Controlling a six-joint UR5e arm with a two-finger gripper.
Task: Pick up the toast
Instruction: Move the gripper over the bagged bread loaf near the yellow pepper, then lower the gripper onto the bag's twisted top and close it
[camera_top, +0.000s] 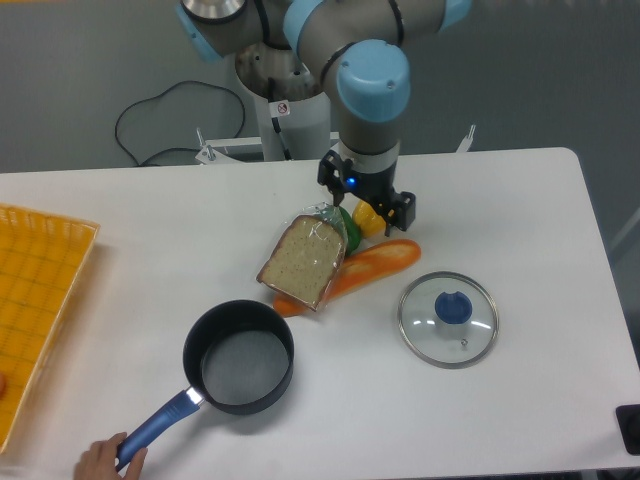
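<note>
The toast (304, 262) is a speckled tan slice in clear shiny plastic, lying tilted at the middle of the white table, resting over the long orange loaf (372, 264). My gripper (366, 198) hangs from the arm just right of and behind the toast, over the yellow pepper (366, 217). The jaws stand wide open. It holds nothing that I can see.
A green item (349, 228) peeks out beside the toast. A glass lid with a blue knob (448, 318) lies front right. A black pot with a blue handle (238, 357) sits front left, a hand (98, 462) on its handle. An orange tray (35, 300) is at the far left.
</note>
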